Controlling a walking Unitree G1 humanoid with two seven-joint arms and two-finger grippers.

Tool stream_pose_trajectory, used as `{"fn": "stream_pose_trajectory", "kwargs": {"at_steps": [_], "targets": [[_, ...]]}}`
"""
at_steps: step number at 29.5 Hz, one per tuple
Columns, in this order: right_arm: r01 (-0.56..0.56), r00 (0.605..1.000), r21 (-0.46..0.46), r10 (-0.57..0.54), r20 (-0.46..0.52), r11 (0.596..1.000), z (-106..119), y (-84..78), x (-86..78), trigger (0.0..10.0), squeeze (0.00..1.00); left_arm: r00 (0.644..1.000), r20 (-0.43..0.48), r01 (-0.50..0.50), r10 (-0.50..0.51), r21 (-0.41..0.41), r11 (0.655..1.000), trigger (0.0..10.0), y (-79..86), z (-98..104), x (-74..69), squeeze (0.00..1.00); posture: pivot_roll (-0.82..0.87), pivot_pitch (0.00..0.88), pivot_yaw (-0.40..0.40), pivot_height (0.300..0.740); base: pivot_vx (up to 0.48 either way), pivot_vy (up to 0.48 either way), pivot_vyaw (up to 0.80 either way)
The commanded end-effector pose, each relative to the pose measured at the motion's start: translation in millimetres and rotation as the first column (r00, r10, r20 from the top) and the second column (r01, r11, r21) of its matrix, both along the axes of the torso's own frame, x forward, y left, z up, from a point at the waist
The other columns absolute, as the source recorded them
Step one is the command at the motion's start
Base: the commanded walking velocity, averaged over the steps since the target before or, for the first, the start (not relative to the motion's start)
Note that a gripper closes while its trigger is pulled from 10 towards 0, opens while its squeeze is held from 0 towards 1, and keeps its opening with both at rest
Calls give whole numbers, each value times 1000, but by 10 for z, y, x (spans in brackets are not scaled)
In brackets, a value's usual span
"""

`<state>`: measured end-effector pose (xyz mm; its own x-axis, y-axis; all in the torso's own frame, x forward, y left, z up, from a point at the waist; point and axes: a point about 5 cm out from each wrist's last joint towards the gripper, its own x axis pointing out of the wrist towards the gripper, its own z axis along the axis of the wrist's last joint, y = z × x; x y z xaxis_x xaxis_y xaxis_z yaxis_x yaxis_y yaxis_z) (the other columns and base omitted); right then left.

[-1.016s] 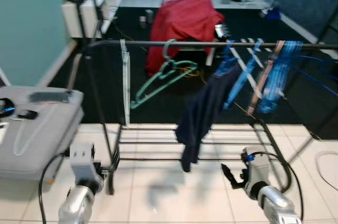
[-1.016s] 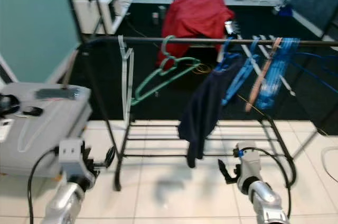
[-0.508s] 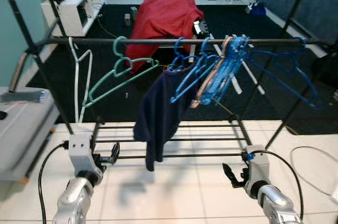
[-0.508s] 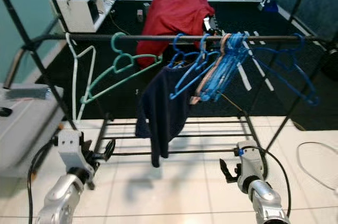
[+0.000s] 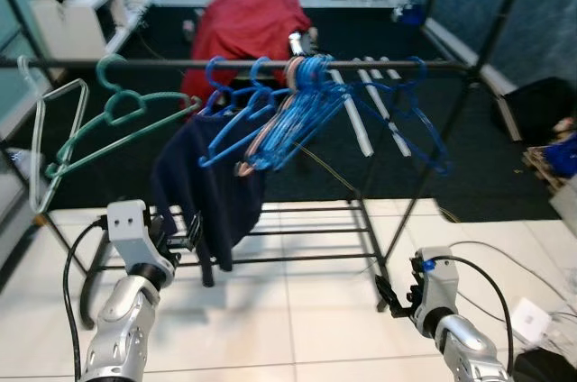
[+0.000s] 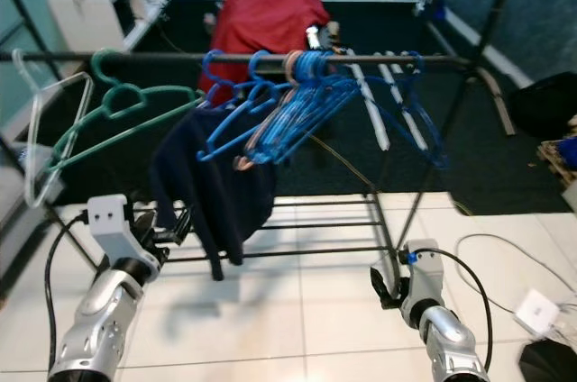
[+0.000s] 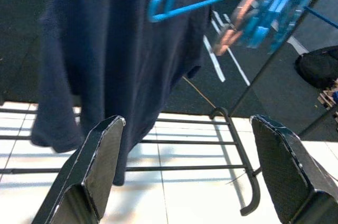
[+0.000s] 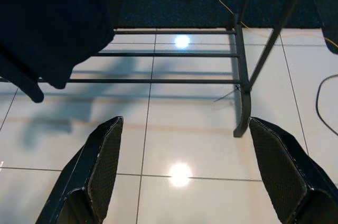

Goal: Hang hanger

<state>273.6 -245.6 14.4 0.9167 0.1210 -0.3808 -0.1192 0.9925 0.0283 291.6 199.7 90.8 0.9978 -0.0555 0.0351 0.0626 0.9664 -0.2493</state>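
A black clothes rail (image 5: 180, 63) crosses the view at chest height. On it hang a white hanger (image 5: 41, 152), a green hanger (image 5: 117, 116), a navy garment (image 5: 203, 188) on a blue hanger, and a tight bunch of blue hangers (image 5: 288, 112). My left gripper (image 5: 180, 231) is low, just in front of the navy garment, open and holding nothing; its fingers (image 7: 105, 150) frame the cloth. My right gripper (image 5: 392, 296) is open and holding nothing over the white tiles near the rack's right foot (image 8: 243, 123).
The rack's lower bars (image 5: 297, 233) run above the tile floor. A red cloth (image 5: 248, 26) drapes something behind the rack on dark carpet. A cable (image 5: 505, 256) and white adapter (image 5: 532, 314) lie at right, near a black bag (image 5: 532, 107).
The camera has swung to the right, so the rack sits further left and the grey case is only partly in the picture. Both grippers stay low and open.
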Motion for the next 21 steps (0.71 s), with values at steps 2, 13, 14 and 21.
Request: {"fn": "stream_pose_trajectory", "kwargs": {"at_steps": [2, 13, 14, 21], "targets": [[-4, 1000, 16, 4, -3, 1000, -26, 22, -16, 10000, 0, 1000, 26, 1, -2, 20, 1000, 10000, 41, 73, -4, 0, -65, 68, -51, 740, 480, 0, 0], [-32, 999, 52, 31, 8, 998, -27, 46, -19, 10000, 0, 982, 165, -95, 87, 41, 995, 10000, 268, 517, 147, 0, -64, 61, -51, 740, 473, 0, 0], [-33, 999, 54, 32, 9, 998, -27, 47, -20, 10000, 0, 979, 185, -93, 85, 38, 995, 10000, 293, 580, 159, 0, -63, 61, -51, 740, 465, 0, 0], [-35, 999, 56, 35, 10, 998, -28, 46, -21, 10000, 0, 975, 214, -66, 57, 36, 997, 10000, 289, 680, 174, 0, -63, 61, -51, 740, 472, 0, 0]]}}
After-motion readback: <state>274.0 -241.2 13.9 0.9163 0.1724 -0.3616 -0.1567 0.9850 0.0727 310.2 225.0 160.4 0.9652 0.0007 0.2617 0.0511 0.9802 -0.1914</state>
